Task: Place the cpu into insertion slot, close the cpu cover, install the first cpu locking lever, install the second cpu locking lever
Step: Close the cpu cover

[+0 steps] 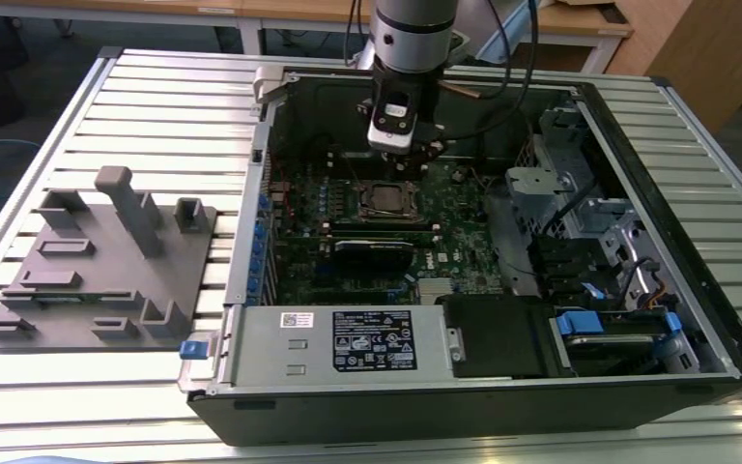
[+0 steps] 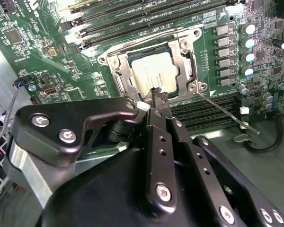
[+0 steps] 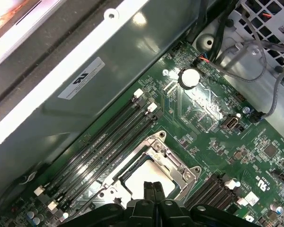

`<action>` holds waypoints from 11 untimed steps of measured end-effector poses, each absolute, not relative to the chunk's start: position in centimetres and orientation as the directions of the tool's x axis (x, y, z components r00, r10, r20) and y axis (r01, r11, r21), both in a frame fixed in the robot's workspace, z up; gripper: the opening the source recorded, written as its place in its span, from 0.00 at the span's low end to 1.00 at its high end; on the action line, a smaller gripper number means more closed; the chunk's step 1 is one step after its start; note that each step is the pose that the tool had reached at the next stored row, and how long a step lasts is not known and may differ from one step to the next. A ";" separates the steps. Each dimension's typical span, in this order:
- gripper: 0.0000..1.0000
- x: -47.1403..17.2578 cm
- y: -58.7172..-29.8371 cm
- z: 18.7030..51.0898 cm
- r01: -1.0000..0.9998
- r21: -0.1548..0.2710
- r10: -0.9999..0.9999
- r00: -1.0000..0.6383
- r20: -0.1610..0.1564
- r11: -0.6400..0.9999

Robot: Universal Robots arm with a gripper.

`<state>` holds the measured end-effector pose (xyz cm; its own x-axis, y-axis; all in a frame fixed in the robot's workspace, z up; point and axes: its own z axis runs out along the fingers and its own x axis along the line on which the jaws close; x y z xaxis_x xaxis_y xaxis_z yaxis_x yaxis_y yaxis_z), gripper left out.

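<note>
The cpu (image 2: pixel 151 75) lies flat in the insertion slot (image 2: pixel 117 78), its dull silver top showing through the window of the cpu cover (image 2: pixel 187 61), which lies down over it. A thin metal locking lever (image 2: pixel 222 112) sticks out from the socket's corner, over the black memory slots. My gripper (image 2: pixel 159 96) hovers just above the socket's edge with its fingers pressed together and nothing between them. In the first wrist view the fingertips (image 3: pixel 149 191) meet over the cpu (image 3: pixel 149 176). In the exterior view the gripper (image 1: pixel 404 153) hangs inside the open computer case, just behind the socket (image 1: pixel 385 198).
The open case (image 1: pixel 680 116) lies on a slatted table. Long memory slots (image 2: pixel 132 19) run beside the socket. A power supply with a label (image 1: pixel 345 343) sits at the front. A drive cage (image 1: pixel 545 193) and cables fill the exterior view's right. A grey fixture block (image 1: pixel 100 261) stands outside.
</note>
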<state>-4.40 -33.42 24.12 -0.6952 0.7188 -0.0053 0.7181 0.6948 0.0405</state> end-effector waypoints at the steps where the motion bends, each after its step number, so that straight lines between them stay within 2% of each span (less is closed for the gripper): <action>1: 0.10 -4.4 -33.4 24.1 0.718 0.040 0.719 -0.695 -0.005 0.695; 11: 0.10 -4.4 -33.4 24.1 0.614 0.040 0.615 -0.789 -0.005 0.788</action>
